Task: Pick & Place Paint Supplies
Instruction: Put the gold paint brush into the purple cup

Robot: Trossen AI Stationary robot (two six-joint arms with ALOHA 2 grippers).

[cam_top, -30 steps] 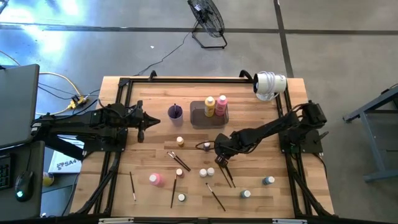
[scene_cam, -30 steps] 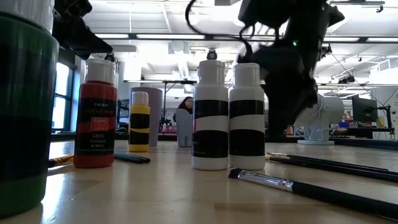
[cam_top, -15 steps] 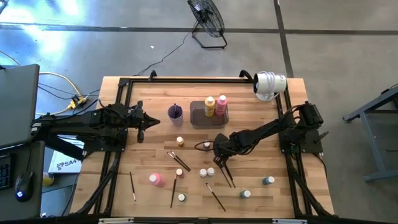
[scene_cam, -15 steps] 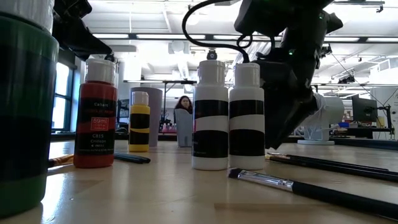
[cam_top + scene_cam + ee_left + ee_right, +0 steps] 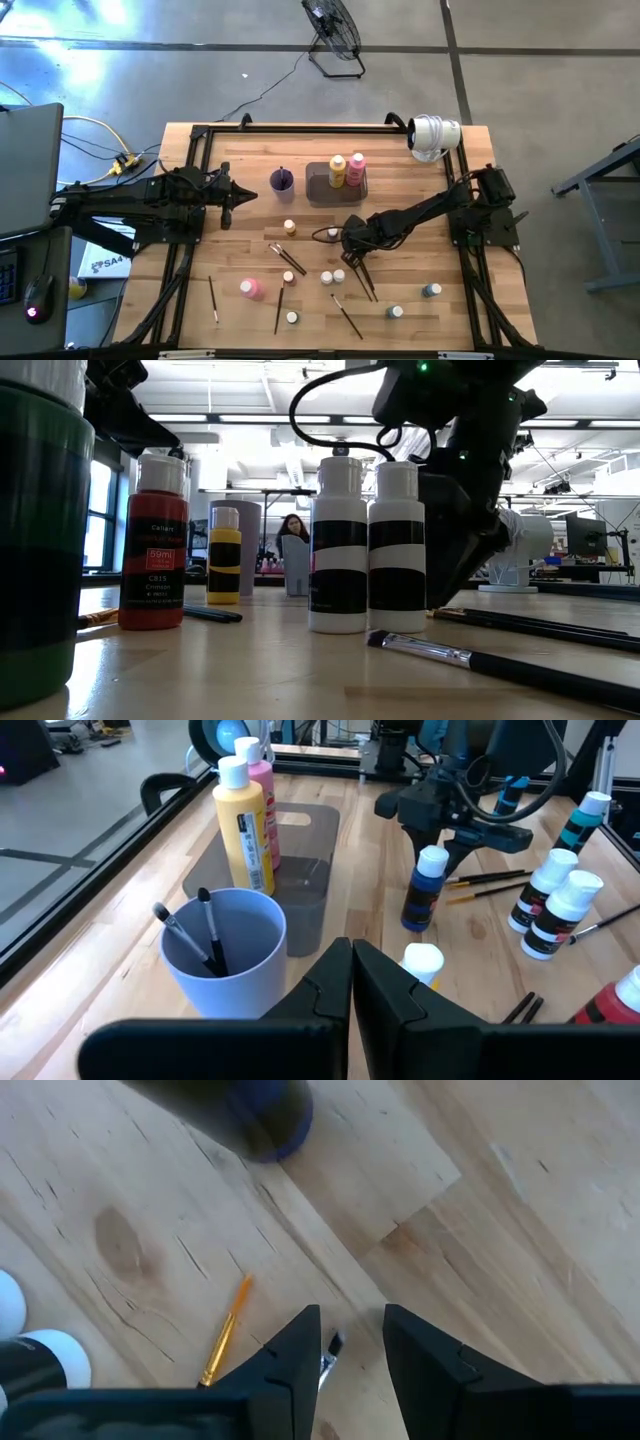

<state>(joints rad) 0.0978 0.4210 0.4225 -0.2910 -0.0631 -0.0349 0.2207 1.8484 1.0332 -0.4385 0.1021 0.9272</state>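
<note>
The right gripper [image 5: 352,262] hung low near the table's middle, pointed down over a pair of dark paintbrushes [image 5: 362,280]. Its fingers [image 5: 292,1355] stood a little apart with nothing between them, just bare wood and a brush tip [image 5: 327,1355] in the gap. A white-capped blue bottle [image 5: 426,888] stood right beside that arm. The left gripper [image 5: 240,196] waited around 9 o'clock, pinched closed and empty. Up around 12 o'clock, the yellow bottle [image 5: 338,168] and pink bottle [image 5: 357,164] stood in the grey tray [image 5: 319,186], with the purple cup [image 5: 282,181] just beside it holding two brushes [image 5: 196,932]. On labels, the red bottle [image 5: 154,546] read "59ml" and "Crimson"; the rest was too small to read.
</note>
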